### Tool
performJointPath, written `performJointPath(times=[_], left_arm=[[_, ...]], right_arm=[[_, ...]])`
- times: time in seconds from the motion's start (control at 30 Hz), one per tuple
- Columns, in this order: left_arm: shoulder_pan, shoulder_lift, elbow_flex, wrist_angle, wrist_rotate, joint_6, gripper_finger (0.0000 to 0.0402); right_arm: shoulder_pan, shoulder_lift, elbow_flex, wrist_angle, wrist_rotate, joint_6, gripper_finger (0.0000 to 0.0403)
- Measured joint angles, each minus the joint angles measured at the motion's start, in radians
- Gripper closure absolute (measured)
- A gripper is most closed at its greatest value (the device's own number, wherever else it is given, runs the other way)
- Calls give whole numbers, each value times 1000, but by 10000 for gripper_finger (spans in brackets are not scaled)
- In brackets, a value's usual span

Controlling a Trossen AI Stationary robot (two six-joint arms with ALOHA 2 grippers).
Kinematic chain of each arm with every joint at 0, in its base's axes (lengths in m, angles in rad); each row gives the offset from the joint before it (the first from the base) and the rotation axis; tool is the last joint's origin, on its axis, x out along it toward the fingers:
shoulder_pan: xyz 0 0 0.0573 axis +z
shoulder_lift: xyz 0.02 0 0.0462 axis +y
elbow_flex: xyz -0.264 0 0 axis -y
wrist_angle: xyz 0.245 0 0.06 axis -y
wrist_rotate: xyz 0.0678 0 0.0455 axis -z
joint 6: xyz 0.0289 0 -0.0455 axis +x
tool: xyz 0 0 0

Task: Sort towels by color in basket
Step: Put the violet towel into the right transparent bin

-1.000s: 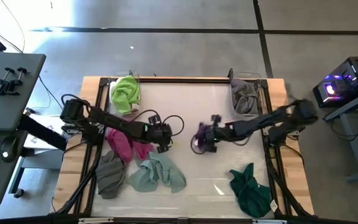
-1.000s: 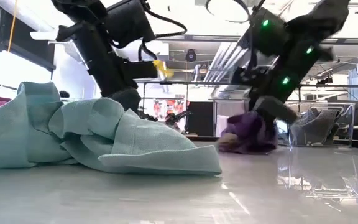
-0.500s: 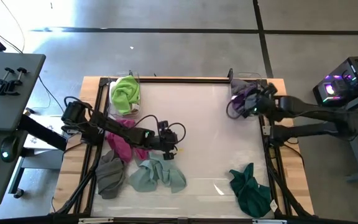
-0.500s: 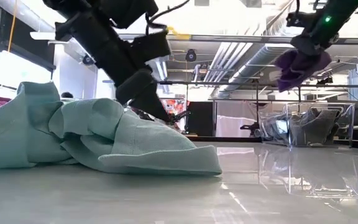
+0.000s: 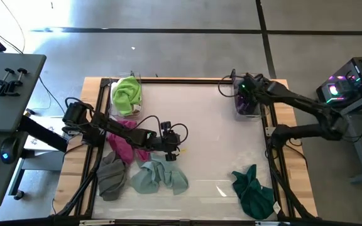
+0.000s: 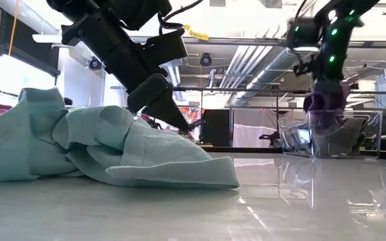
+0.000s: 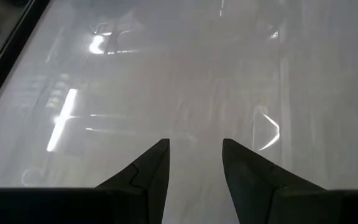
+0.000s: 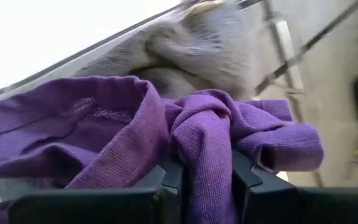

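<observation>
High view: seven towels; right tool pinches one purple towel; left tool half-open, empty.

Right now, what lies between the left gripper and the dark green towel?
Bare tabletop, by the high view: nothing lies between the left gripper and the dark green towel.

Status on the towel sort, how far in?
Done: lime towel in the left bin, grey towel in the right bin. In hand: right gripper shut on the purple towel over that bin. Left: magenta, grey-brown, mint and dark green on the table; left gripper open near the mint one.
</observation>
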Motion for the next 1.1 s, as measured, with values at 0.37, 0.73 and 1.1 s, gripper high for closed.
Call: performJointPath(times=[0.37, 0.73, 1.1], left_arm=[[0, 0, 0, -1, 4, -8, 266], [0, 0, 0, 0, 4, -12, 266], [-1, 0, 0, -1, 5, -20, 266]], right_arm=[[-144, 311, 1, 92, -75, 6, 311], [-172, 328, 150, -44, -176, 30, 199], [-172, 282, 430, -343, -159, 249, 199]])
